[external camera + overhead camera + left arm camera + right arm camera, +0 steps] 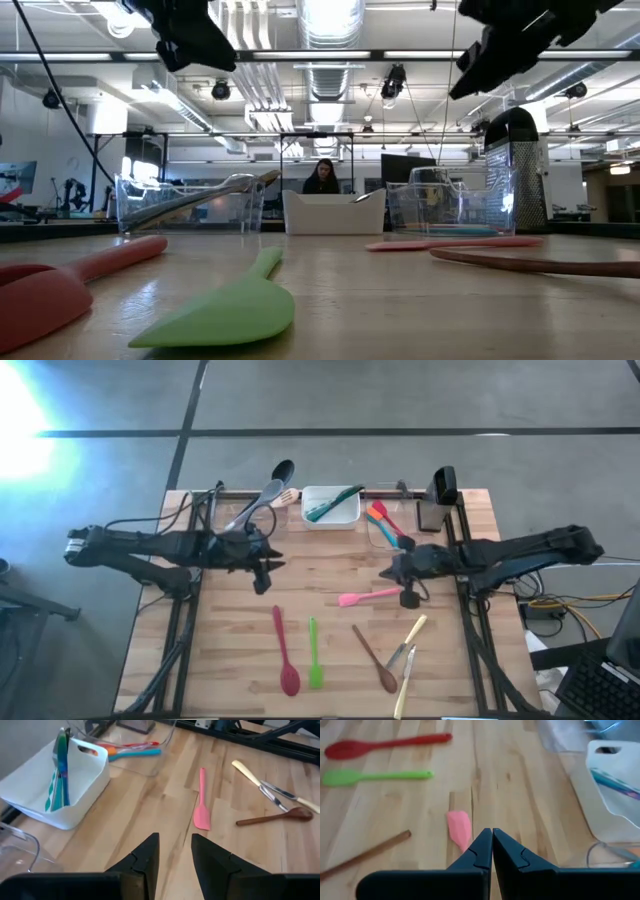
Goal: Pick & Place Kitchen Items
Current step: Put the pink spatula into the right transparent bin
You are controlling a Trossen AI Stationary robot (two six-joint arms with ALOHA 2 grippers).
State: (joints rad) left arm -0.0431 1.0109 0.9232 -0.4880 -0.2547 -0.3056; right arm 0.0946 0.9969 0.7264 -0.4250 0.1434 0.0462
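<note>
The left gripper hangs above bare wood on the left half of the butcher-block table, its fingers parted by a narrow gap with nothing between them. The right gripper hovers over the middle right, fingers pressed together and empty — directly above the handle end of the pink spatula, whose blade shows just beyond the fingertips in the right wrist view. Nearer the front edge lie a red spoon and a green spatula, side by side and roughly parallel, bowl and blade toward the front. To their right sit a wooden spoon, a cream-handled knife and a second cream-handled piece of cutlery, the three close together and angled across one another. Along the back edge stand three tubs: a clear tub on the left holding a black spoon, a grey spoon and a wooden utensil, all leaning out over its rim; a white tub in the centre with teal-green utensils lying across it; and a second clear tub on the right with an orange spatula and a red utensil in it. A dark box grater stands upright at the back right corner, just beside that tub. In the low view a person sits well behind the table.
</note>
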